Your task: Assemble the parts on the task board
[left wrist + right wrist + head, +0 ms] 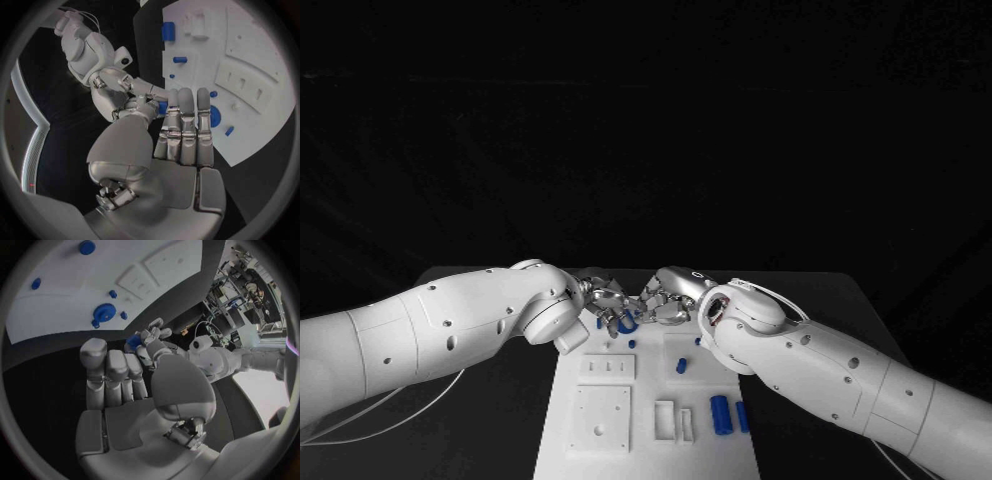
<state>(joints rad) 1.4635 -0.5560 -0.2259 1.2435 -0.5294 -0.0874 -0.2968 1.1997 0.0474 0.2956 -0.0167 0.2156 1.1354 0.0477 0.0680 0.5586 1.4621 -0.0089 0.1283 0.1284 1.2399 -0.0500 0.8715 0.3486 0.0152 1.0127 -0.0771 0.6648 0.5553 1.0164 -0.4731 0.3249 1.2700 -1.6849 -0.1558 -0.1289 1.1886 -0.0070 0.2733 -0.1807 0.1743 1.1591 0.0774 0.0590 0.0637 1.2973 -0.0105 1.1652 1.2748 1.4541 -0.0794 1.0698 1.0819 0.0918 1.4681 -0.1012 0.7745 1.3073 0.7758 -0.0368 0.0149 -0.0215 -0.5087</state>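
Head overhead, wrists close, task board (606, 425) shared.

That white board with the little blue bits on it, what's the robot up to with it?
It is fitting small blue parts onto the white task board. Both hands meet at the board's far end: the left hand and the right hand are fingertip to fingertip around a small blue piece; which one holds it is unclear. A blue gear lies beneath them, and other blue pieces wait nearer the robot.
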